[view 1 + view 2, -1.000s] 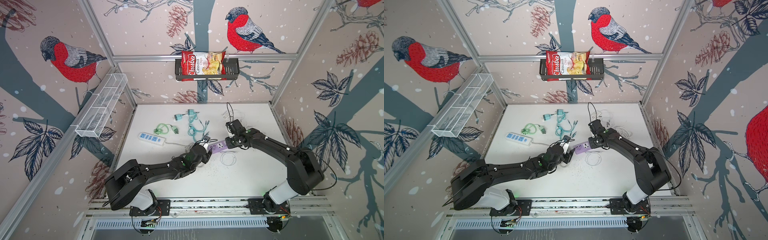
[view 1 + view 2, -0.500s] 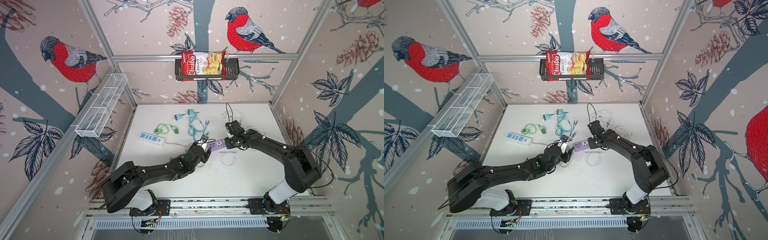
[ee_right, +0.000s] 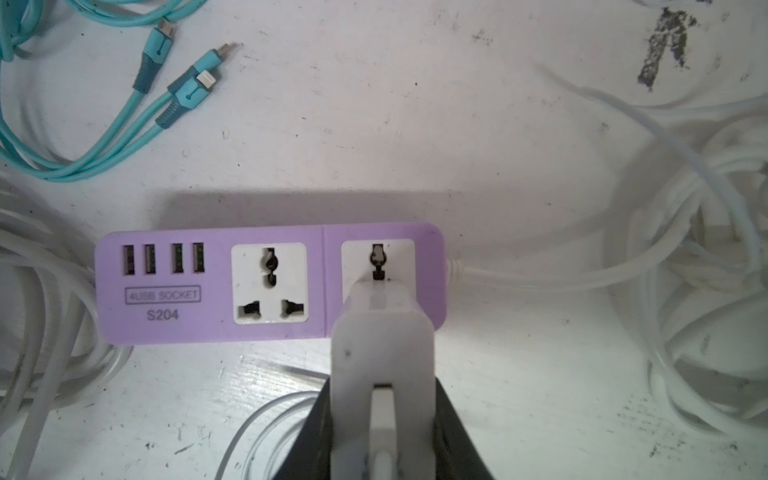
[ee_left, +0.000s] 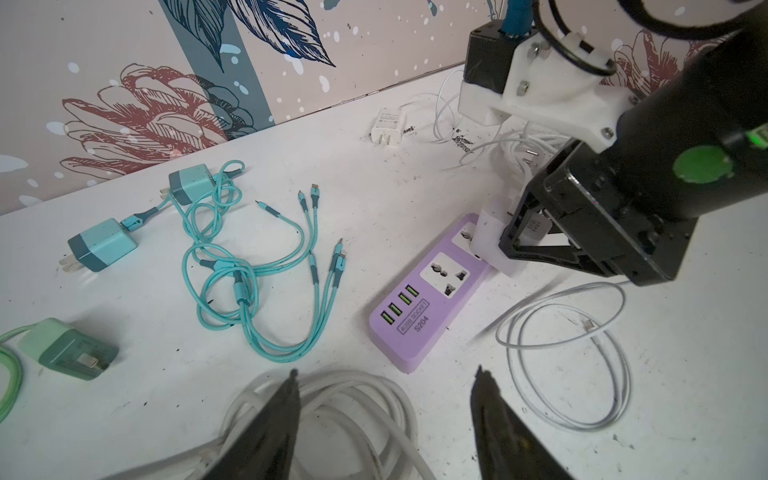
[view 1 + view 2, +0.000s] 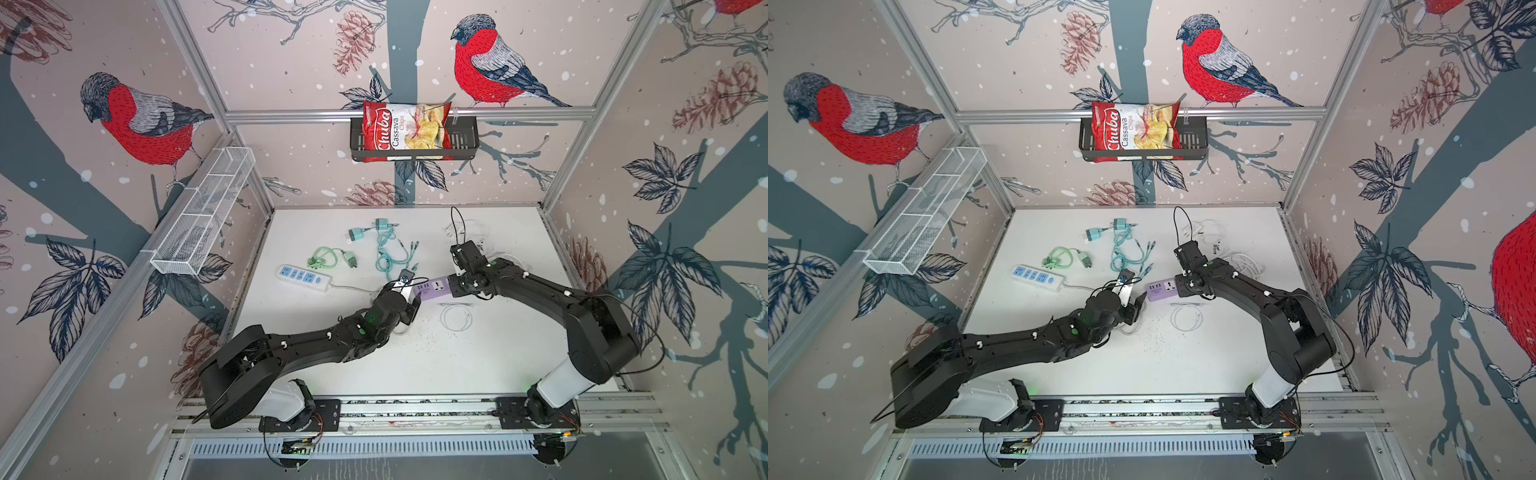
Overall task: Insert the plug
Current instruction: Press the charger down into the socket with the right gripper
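Observation:
The purple power strip (image 5: pixel 432 286) (image 5: pixel 1163 289) (image 3: pixel 270 286) lies flat mid-table. My right gripper (image 3: pixel 382 382) (image 5: pixel 457 284) is shut on a white plug (image 3: pixel 382 345) (image 4: pixel 494 241), which stands on the strip's end socket next to the strip's own cord. It covers the two lower holes and its prongs are hidden. My left gripper (image 4: pixel 386 372) (image 5: pixel 1138 305) is open just off the strip's USB end. It hangs over a coil of thick white cable (image 4: pixel 353 399) and holds nothing.
A thin white cable loop (image 5: pixel 456 318) lies in front of the strip. Teal chargers and cables (image 5: pixel 386 253), a green charger (image 5: pixel 332 261) and a white-blue power strip (image 5: pixel 304 279) lie behind and to the left. More white cables (image 5: pixel 1246 262) are piled at the back right.
The right gripper has nudged the plug and strip very slightly to the left. The left gripper stays open at the strip's USB end.

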Tool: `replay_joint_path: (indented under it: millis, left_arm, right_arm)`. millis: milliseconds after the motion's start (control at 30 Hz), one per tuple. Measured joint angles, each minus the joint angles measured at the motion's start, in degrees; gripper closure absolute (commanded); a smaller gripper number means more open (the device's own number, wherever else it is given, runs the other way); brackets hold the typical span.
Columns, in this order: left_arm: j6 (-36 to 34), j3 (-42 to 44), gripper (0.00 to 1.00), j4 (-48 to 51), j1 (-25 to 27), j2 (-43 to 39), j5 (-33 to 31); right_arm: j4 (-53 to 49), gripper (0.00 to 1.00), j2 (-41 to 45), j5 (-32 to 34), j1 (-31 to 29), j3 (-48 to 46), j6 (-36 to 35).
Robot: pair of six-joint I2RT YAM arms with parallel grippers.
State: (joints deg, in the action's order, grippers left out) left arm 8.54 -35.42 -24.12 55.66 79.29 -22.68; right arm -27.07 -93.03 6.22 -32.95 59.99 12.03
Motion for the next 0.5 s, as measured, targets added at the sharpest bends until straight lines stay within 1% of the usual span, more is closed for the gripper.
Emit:
replay_joint_path:
  millis: [100, 333, 433, 500]
  left_arm:
    - [-0.02, 0.20, 0.36, 0.00, 0.00, -0.33, -0.09]
    - [-0.11, 0.37, 0.35, 0.02, 0.00, -0.76, -1.05]
    - [-0.22, 0.37, 0.35, 0.02, 0.00, -0.74, -1.46]
    - [-0.22, 0.37, 0.35, 0.00, 0.00, -0.66, -1.51]
  right_arm:
    - [0.00, 0.66, -0.02, 0.00, -0.02, 0.02, 0.13]
    - [-2.99, 0.60, -1.05, -0.52, -0.11, 0.02, 1.44]
    - [-3.54, 0.54, -1.09, -0.52, -0.11, 0.68, 1.64]
    - [-3.54, 0.52, -1.09, -0.55, -0.11, 1.40, 1.64]
